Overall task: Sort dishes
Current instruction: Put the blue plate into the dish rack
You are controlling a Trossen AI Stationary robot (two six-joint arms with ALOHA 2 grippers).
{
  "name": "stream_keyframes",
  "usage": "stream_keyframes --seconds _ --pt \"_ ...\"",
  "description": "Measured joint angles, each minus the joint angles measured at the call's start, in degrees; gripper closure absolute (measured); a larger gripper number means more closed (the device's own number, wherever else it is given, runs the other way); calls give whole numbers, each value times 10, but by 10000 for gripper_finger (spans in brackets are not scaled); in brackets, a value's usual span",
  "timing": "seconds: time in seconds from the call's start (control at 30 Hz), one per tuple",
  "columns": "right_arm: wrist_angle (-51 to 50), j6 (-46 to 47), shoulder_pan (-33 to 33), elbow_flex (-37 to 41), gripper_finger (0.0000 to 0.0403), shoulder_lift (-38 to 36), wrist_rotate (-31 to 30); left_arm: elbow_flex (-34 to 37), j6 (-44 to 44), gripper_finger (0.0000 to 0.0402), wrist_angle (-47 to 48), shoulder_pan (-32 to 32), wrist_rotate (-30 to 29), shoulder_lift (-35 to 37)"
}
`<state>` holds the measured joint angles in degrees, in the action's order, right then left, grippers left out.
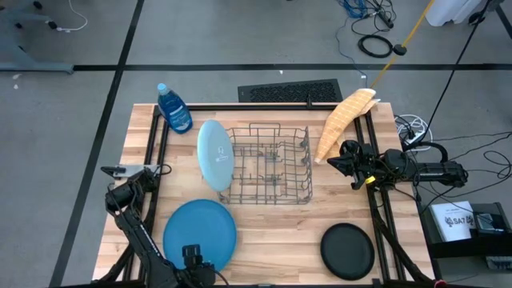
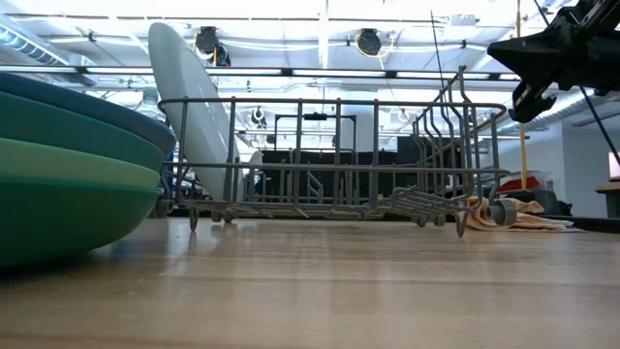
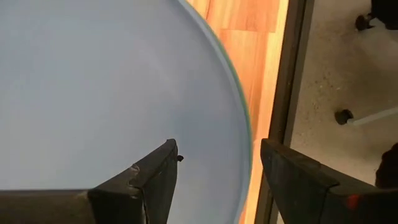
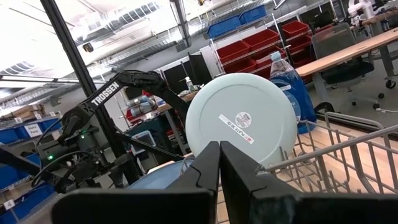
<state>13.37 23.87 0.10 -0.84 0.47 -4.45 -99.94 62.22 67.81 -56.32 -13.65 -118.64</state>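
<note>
A stack of round plates lies at the table's near left, blue on top (image 1: 200, 232), with teal and green ones under it (image 2: 68, 165). My left gripper (image 3: 219, 144) (image 1: 194, 258) points down over the stack's near rim, open. One finger is above the top plate's face and the other is outside its rim (image 3: 245, 149). A light blue plate (image 1: 214, 154) (image 4: 242, 118) stands on edge at the wire rack's (image 1: 268, 164) left end and leans on it. A small black plate (image 1: 348, 250) lies flat at the near right. My right gripper (image 1: 336, 160) (image 4: 219, 162) waits shut, raised at the right edge.
A blue soap bottle (image 1: 174, 108) stands at the far left corner. A yellow cloth (image 1: 344, 120) lies at the far right of the rack. Bare wood shows between the blue stack and the black plate.
</note>
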Motion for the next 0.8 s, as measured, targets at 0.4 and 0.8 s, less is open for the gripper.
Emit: stream_keyframes --seconds 0.4,0.8 --pt "0 1 0 0 394 0 0 32 4 172 2 1 22 -3" --pt "0 -1 0 0 394 0 0 36 5 172 37 5 16 -3"
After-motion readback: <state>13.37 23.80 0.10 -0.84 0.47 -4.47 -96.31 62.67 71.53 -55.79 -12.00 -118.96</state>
